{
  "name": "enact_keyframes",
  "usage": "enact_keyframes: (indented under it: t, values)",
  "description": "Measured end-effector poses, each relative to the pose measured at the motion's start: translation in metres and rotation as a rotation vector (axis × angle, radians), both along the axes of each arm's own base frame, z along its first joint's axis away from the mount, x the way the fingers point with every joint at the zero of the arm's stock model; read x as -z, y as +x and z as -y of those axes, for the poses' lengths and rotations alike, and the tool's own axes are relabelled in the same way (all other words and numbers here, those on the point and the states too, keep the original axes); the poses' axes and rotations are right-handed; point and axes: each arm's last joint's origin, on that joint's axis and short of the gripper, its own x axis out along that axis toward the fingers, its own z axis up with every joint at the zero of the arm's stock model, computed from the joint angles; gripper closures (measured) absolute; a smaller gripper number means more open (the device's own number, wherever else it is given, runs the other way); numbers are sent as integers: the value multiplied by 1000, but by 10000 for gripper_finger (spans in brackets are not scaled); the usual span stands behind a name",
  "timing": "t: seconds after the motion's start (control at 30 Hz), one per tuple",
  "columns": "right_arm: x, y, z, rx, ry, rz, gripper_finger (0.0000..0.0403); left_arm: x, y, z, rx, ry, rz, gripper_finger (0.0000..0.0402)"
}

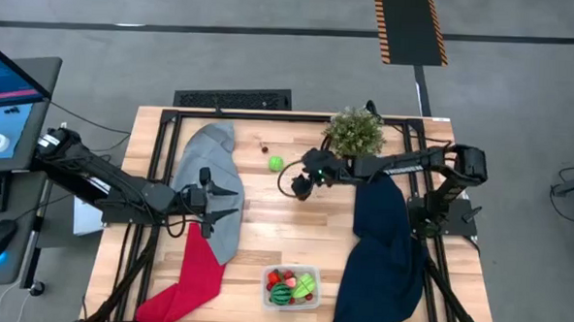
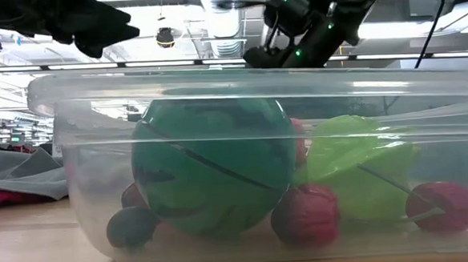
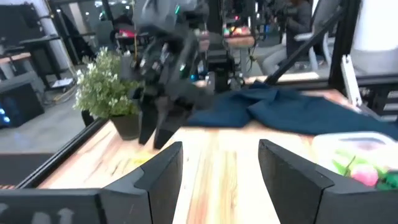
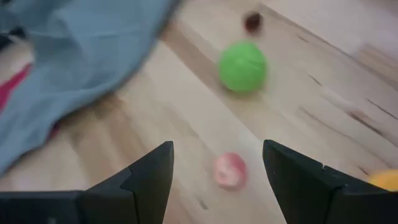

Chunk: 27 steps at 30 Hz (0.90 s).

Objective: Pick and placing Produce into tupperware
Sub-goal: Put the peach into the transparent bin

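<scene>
Worktop [image 1: 255, 228], centre of the high view: right claw [image 1: 303, 187] hovers open and empty over loose produce. Left claw [image 1: 229, 203] waits open at left-centre, over the grey cloth [image 1: 214, 172].

Tupperware [image 1: 292, 286], bottom centre, already holds the melon ball [image 2: 212, 168] and other pieces.

Step in hand: reaching for another piece. Pink piece [image 4: 229, 170] lies between the fingers; green ball [image 4: 242, 66] beyond. Next: descend, centre, close.

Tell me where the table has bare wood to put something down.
Bare wood lies mid-table between the grey cloth and the dark blue cloth, above the container. It is crowded near the plant, where the green ball lies beside the right end effector.
</scene>
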Motion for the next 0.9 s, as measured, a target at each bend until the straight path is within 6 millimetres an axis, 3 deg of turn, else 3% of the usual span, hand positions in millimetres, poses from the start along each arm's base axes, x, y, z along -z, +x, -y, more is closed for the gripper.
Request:
enact_keyframes:
  t: [0.23,0.67,0.9]
  values:
    - [13,-6,25,71,111,-57,132,-3,0,0,3,-21,28,200]
    - [47,14,7,12,102,-143,132,-6,0,1,25,-37,63,200]
    - [57,33,7,-14,70,-198,132,-6,0,1,29,-44,63,200]
